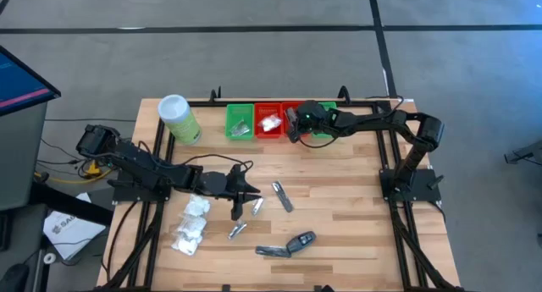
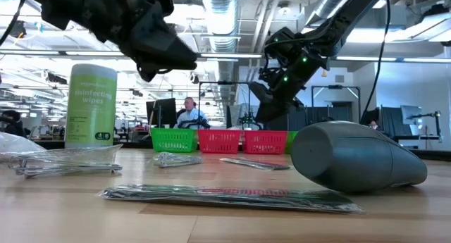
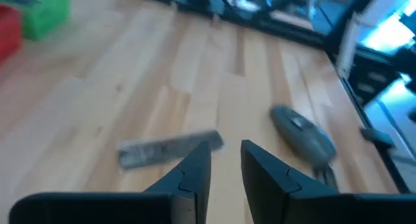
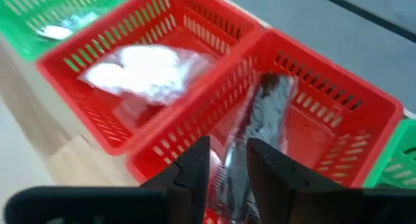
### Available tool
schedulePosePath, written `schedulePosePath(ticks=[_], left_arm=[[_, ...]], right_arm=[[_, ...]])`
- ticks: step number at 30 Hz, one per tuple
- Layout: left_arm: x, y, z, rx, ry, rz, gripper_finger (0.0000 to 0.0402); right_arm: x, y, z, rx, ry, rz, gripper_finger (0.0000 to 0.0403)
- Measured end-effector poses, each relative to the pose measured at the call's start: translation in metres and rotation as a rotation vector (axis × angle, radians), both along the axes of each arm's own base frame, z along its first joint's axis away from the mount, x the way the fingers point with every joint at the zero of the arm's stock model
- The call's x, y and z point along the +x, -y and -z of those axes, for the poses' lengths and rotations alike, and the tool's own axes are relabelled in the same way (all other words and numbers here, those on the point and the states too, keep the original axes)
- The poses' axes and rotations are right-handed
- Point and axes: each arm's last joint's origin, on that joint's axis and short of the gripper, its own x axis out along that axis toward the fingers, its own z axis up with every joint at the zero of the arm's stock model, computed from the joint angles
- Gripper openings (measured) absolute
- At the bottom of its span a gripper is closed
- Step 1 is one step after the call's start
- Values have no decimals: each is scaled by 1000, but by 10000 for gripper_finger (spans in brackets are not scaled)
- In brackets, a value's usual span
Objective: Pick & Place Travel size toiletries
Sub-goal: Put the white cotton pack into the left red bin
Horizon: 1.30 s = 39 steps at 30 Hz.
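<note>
Four small baskets line the far edge of the counter (image 1: 339, 207) from overhead, and the right tool (image 1: 294, 124) hangs over the second red basket (image 1: 292, 112), while the left tool (image 1: 247, 193) hovers mid-counter beside a foil sachet (image 1: 257, 206), with white packets (image 1: 191, 225) near the left and a dark oblong piece (image 1: 298, 240) nearer the front. At counter level, a green wipes canister (image 2: 91, 106) stands on the left. Past the left wrist, that tool (image 3: 225, 160) stands slightly parted, gripping nothing, above a silver sachet (image 3: 169, 148). Past the right wrist, that tool (image 4: 228, 160) opens above a dark foil packet (image 4: 257, 130) lying in the red basket (image 4: 364, 107).
</note>
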Motion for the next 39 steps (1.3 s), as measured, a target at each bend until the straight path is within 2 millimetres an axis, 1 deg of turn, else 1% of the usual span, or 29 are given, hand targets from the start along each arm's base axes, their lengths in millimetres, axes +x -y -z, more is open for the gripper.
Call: schedulePosePath(ticks=[4,6,8,11,15,18,22,25,31,36,39], left_arm=[[-10,7,8,-6,-130,49,76],[-21,9,14,-7,-246,23,76],[-31,10,17,-51,-329,-33,76],[-47,14,13,-115,-399,-85,76],[-63,23,1,-181,-401,-77,76],[-77,30,-4,-214,-446,-33,73],[-95,42,-4,-277,-561,48,61],[-106,51,-2,-340,-647,72,51],[-121,64,0,-445,-761,59,45],[-133,66,4,-437,-860,7,46],[-135,65,5,-459,-906,-17,52]], right_arm=[[4,-13,-9,-25,8,-56,103],[5,-20,-16,-42,21,-87,102],[6,-28,-23,-56,39,-112,102],[7,-37,-32,-70,65,-142,103],[7,-46,-42,-94,83,-180,102],[8,-52,-42,-93,83,-197,103],[9,-57,-41,-87,71,-212,102],[8,-57,-40,-84,62,-213,103],[8,-57,-40,-83,61,-211,102],[8,-57,-40,-84,64,-211,102],[8,-57,-40,-81,66,-208,102]])
